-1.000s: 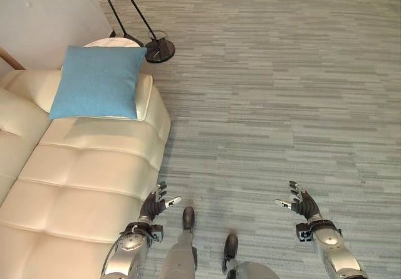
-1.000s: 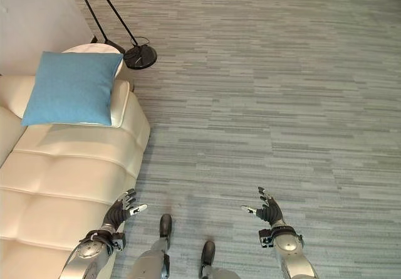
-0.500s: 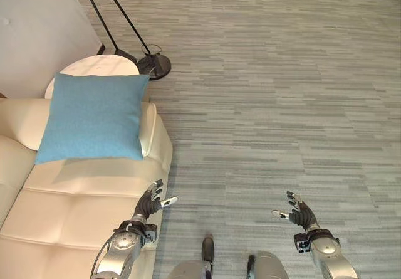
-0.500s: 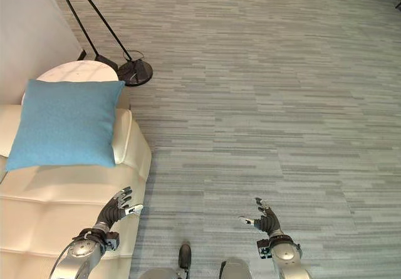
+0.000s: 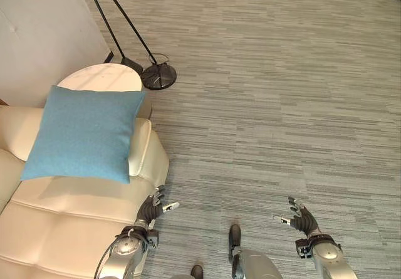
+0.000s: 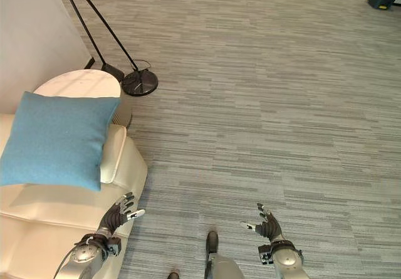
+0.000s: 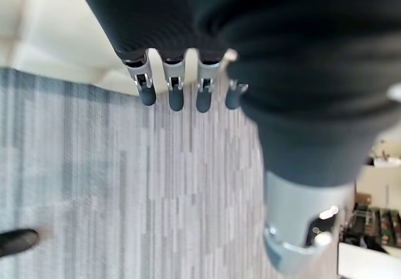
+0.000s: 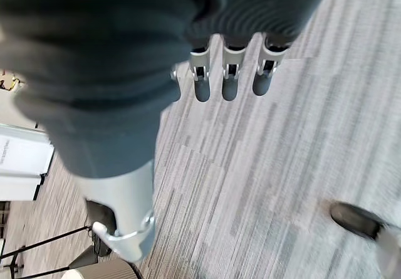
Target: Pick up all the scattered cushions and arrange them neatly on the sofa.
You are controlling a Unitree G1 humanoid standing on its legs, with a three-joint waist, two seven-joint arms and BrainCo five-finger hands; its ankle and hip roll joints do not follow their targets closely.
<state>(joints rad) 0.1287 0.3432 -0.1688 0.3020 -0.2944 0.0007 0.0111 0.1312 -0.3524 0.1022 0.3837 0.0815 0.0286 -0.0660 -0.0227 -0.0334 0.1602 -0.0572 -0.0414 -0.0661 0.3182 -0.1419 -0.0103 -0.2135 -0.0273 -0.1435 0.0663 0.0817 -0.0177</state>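
Cushion: a blue cushion (image 5: 84, 133) lay on the sofa (image 5: 69, 222), propped against the arm at its end and overhanging the arm a little.
Floor: the grey carpet (image 5: 282, 103) ahead showed no other cushion in either eye view.
Left hand: the left hand (image 5: 152, 209) hung low beside the sofa's front edge, fingers straight and spread, holding nothing.
Right hand: the right hand (image 5: 299, 217) hung over the carpet, well apart from the sofa, fingers loosely spread, empty too.
Nearby: a round side table (image 5: 103, 78) stood just beyond the sofa's arm, and a floor lamp (image 5: 158, 76) had its base just beside it.
Risk, search: with no loose cushion in sight, the robot would probably have to turn; one lying out of view could be missed and the task left short.
Risk, left hand: so near the sofa, a turn could brush it against the seat.
Risk, cushion: it sat tilted on the arm; a bump might tip it toward the table.
Risk, lamp: the slanted poles reached away from the sofa's end, and a careless step there might topple them.
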